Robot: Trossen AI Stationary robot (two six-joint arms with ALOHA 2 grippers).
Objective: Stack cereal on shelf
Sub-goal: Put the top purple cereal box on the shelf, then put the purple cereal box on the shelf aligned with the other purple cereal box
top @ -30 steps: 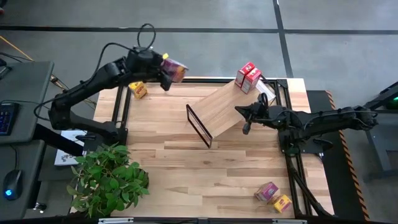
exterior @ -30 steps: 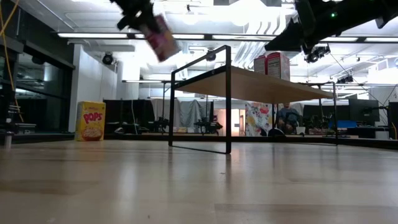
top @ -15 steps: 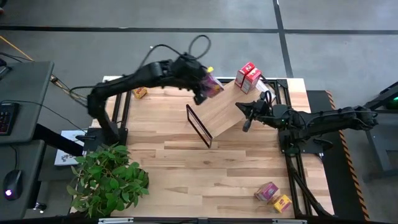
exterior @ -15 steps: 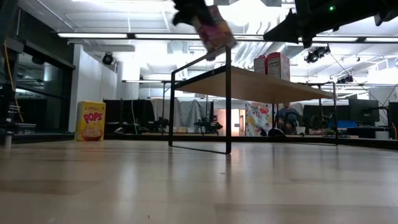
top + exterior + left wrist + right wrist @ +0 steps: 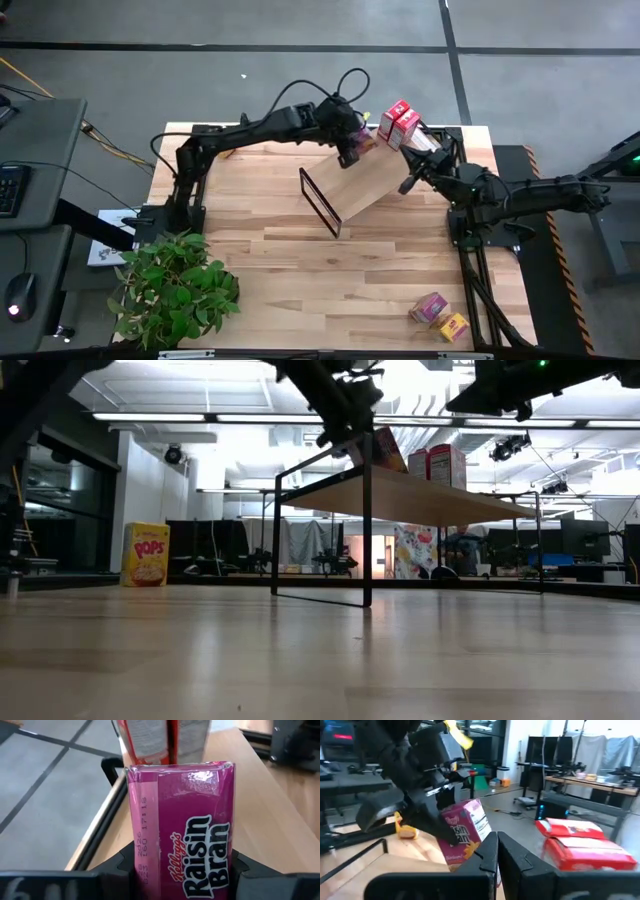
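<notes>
- Plank tabletop [image 5: 300,270]: light wood with black rails, carrying the shelf, loose cereal boxes and a plant.
- Shelf [image 5: 365,185]: long light-wood board on black wire-frame ends, set diagonally on the tabletop; one wire end [image 5: 320,202] faces the table's middle. In the low view the board [image 5: 420,498] stands raised on its frame.
- Potted plant [image 5: 175,285]: green leaves, at the tabletop corner well apart from the shelf, on the left arm's side.
- Left arm [image 5: 250,130]: reaches from its base across the table's far edge to the shelf's far end.
- Right arm [image 5: 520,195]: stretched toward the shelf from the opposite side.
- Left gripper [image 5: 350,148]: over the shelf board, just beside the red boxes, fingers pinching a pink-magenta Raisin Bran box [image 5: 182,830] by its sides; the box sits upright between the jaws, and the low view shows it tilted at the board's top [image 5: 385,452].
- Right gripper [image 5: 408,185]: near the shelf's long edge, close to the red boxes; fingers pressed nearly together, holding nothing [image 5: 495,855].
- Two red cereal boxes [image 5: 398,124]: upright, side by side and touching, at the shelf's far end.
- Second pink-magenta box [image 5: 430,307] and a yellow box [image 5: 453,326]: touching, at the tabletop's near corner on the right arm's side, well apart from the shelf.
- Yellow Corn Pops box [image 5: 146,554]: upright on the tabletop, well apart from the shelf in the low view.
</notes>
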